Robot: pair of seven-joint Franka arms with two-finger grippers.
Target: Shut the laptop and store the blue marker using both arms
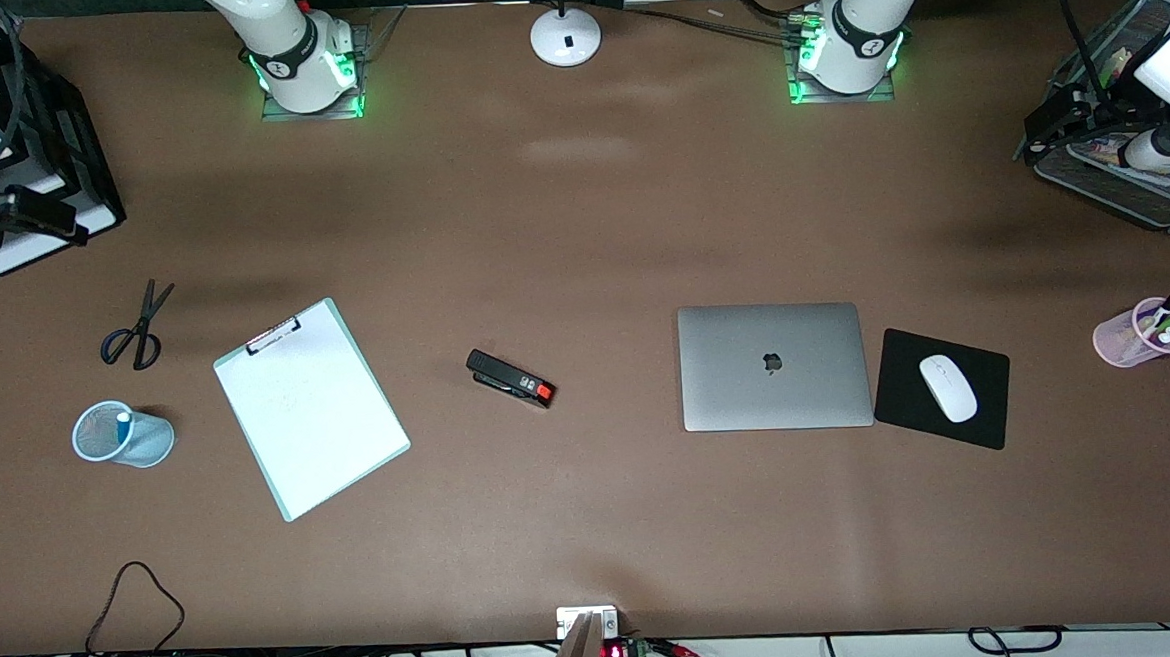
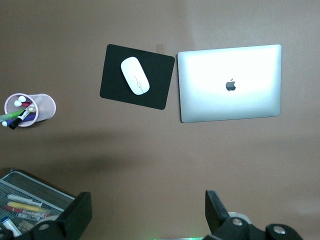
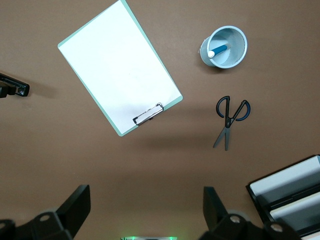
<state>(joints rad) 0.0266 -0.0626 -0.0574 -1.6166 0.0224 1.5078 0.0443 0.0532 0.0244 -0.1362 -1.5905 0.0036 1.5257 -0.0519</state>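
the laptop (image 1: 773,366) lies shut and flat on the counter (image 1: 579,219), lid up with its dark logo showing, toward the left arm's end. the left hand (image 2: 147,217) hangs high over the bare counter near the wire tray (image 1: 1107,166), its two fingers (image 2: 77,215) spread wide with nothing between them; the laptop sits well apart from it, down on the counter below its camera. just beside the laptop is a black mouse pad (image 1: 985,418) carrying a white mouse (image 1: 948,388), and farther toward the left arm's end stands a pink pen cup (image 1: 1126,340) holding several pens.

the blue marker (image 1: 123,420) stands inside the blue mesh cup (image 1: 145,442) toward the right arm's end, its white end poking up past the rim. the right hand (image 3: 145,212) hovers high over the counter beside the black file box (image 1: 67,185), fingers (image 3: 75,207) parted wide and holding nothing; the cup with the marker is well apart from it, with the scissors (image 1: 136,330) lying between the two. the white clipboard (image 1: 311,408) rests beside the cup, and a red-tipped black stapler (image 1: 511,378) lies between clipboard and laptop. both arms are drawn up and waiting.
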